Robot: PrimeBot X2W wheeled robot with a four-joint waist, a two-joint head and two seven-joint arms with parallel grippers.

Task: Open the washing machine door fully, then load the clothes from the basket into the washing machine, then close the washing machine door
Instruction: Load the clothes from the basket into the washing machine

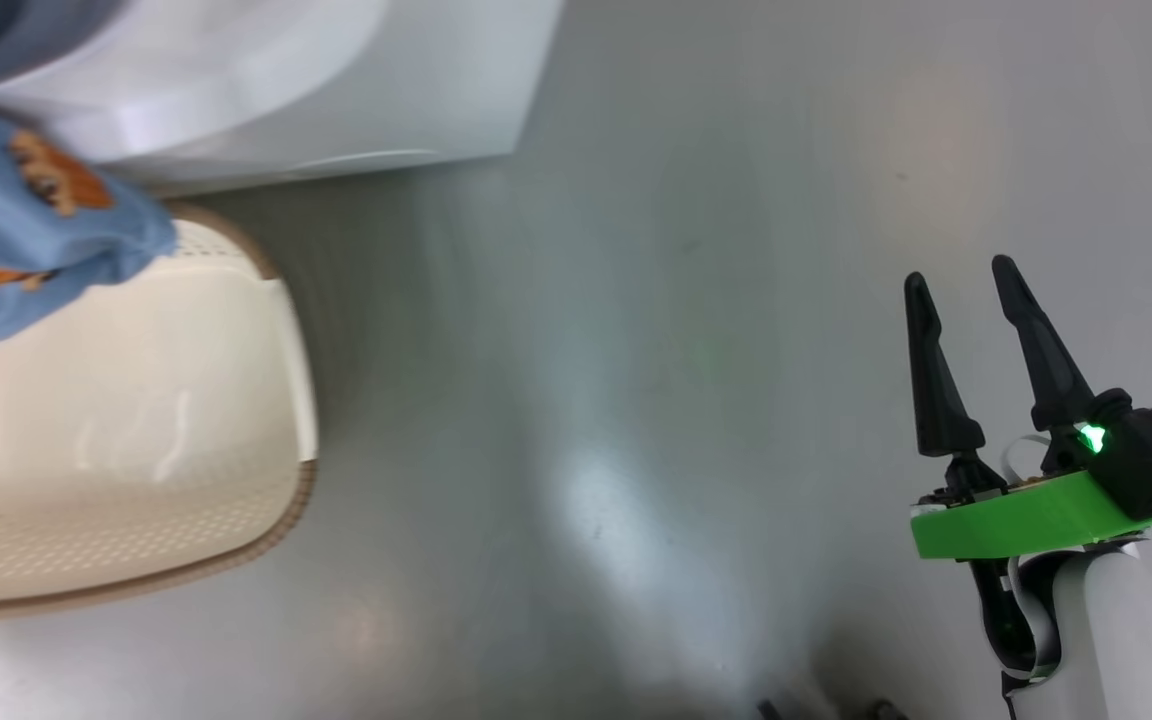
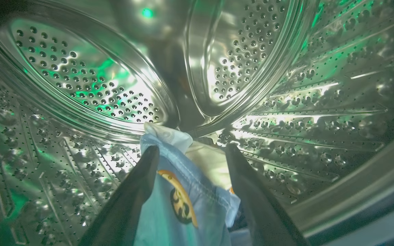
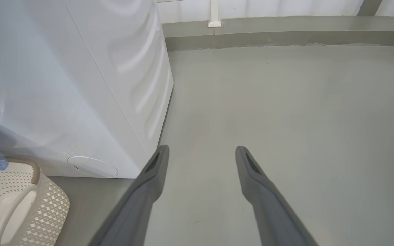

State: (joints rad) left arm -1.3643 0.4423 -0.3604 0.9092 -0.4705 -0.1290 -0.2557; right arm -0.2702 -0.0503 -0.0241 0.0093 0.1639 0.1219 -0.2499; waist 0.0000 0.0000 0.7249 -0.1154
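Snagging is the main worry. At the left of the head view a light-blue garment (image 1: 26, 220) hangs across the rim of the basket (image 1: 136, 430), just below the washing machine (image 1: 336, 90). Part of the load therefore seems to trail outside the opening. I judge that it could slide back out, or be trapped when the machine is shut.

Inside the steel drum (image 2: 80, 78), the left gripper (image 2: 191, 147) points toward the back wall with its fingers spread. Blue printed cloth (image 2: 169, 212) and a cream-white garment (image 2: 207, 160) lie loosely between them, and drawing the arm back could drag fabric along.

Far right, the right gripper (image 1: 960, 271) hovers over the grey floor (image 1: 636, 350), fingers apart and empty.
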